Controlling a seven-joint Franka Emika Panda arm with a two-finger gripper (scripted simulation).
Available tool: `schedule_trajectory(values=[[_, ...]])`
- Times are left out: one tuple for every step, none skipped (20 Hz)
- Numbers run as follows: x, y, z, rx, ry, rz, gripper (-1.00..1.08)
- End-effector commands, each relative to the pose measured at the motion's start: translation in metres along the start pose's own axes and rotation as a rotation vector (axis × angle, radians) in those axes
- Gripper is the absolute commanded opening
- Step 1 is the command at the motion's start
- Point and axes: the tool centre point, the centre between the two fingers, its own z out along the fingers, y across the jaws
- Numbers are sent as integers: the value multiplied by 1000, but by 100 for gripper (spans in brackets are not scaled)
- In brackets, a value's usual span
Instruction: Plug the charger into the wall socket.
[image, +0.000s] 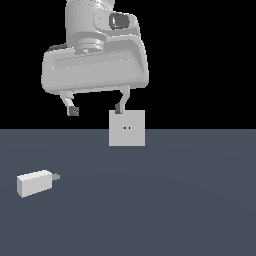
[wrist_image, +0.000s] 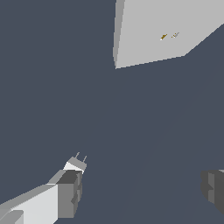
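The charger (image: 35, 182), a small off-white block with a grey prong stub, lies on the dark floor at the exterior view's left, its prong pointing to that view's right. The wall socket (image: 127, 128), a light-grey square plate with two tiny dark holes, stands upright near the middle. My gripper (image: 96, 109) hangs open above the floor, holding nothing, and one fingertip overlaps the socket's top edge in the picture. In the wrist view the charger (wrist_image: 75, 164) peeks out from behind one finger (wrist_image: 69, 193), with the socket (wrist_image: 162, 30) farther off and my gripper (wrist_image: 142, 190) wide apart.
Only the flat dark grey-blue floor (image: 190, 200) surrounds the two objects, under a black background.
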Motion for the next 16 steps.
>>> schedule_trajectory(values=[[-7, -6, 5, -1, 10, 42, 100], [-10, -8, 7, -2, 13, 58, 100], [-12, -11, 9, -3, 17, 74, 100], [-14, -13, 11, -4, 20, 90, 100], [-17, -16, 13, -4, 24, 106, 100], [-19, -18, 16, -5, 27, 121, 100], [-21, -21, 18, -6, 30, 136, 100], [-23, -23, 20, -6, 34, 151, 100], [-25, -26, 22, -7, 37, 166, 100], [-27, -28, 24, -8, 40, 181, 100], [-29, -31, 26, -9, 44, 196, 100], [-31, -33, 28, -9, 47, 211, 100], [-32, -36, 30, -10, 50, 225, 100], [-34, -39, 32, -11, 54, 240, 100], [-36, -41, 34, -12, 57, 254, 100], [-37, -44, 36, -13, 60, 269, 100]])
